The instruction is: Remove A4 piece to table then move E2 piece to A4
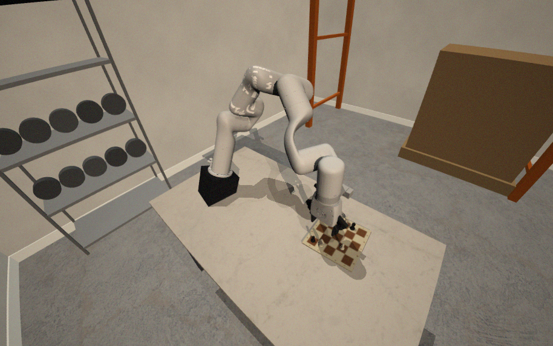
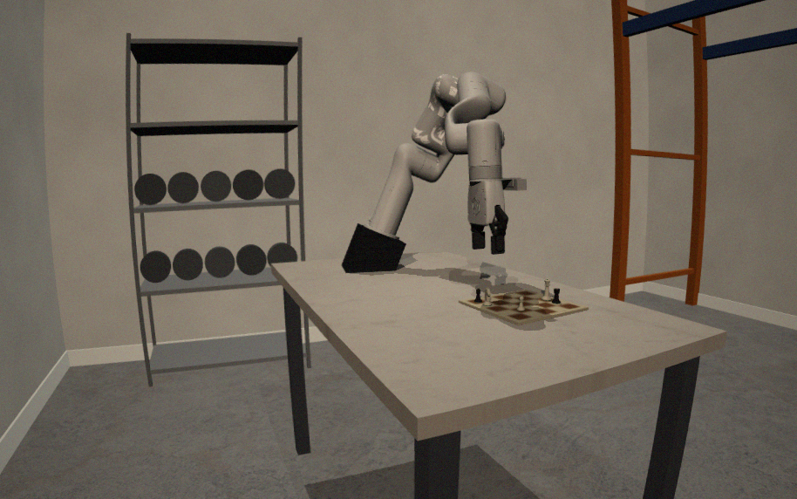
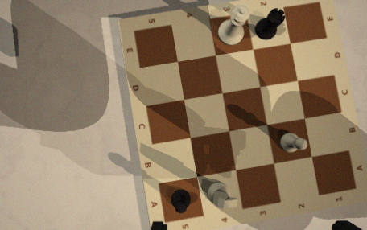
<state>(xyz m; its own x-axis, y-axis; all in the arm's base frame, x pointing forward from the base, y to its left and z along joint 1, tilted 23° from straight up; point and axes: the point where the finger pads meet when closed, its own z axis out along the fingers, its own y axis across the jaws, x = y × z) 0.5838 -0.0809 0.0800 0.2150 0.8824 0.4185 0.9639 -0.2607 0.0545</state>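
Note:
The small chessboard [image 3: 237, 108] lies on the table. A white piece [image 3: 219, 193] stands on A4, and it also shows in the exterior view [image 2: 487, 297]. A black rook-like piece [image 3: 270, 24] stands on E2, and it also shows in the exterior view [image 2: 555, 295]. A tall white piece [image 3: 233, 28] stands on E3 beside it. A black pawn [image 3: 181, 199] is on A5 and a white pawn [image 3: 294, 142] on B2. My gripper [image 2: 488, 238] hangs open and empty well above the board's near side, fingers pointing down. Only its fingertips show at the bottom edge of the wrist view.
The board [image 1: 337, 244] sits towards the right part of the table, with bare table top [image 1: 261, 253] to its left and front. The arm's black base [image 1: 217, 185] stands at the table's far end. A shelf rack [image 2: 214, 194] and an orange ladder [image 2: 655, 153] stand off the table.

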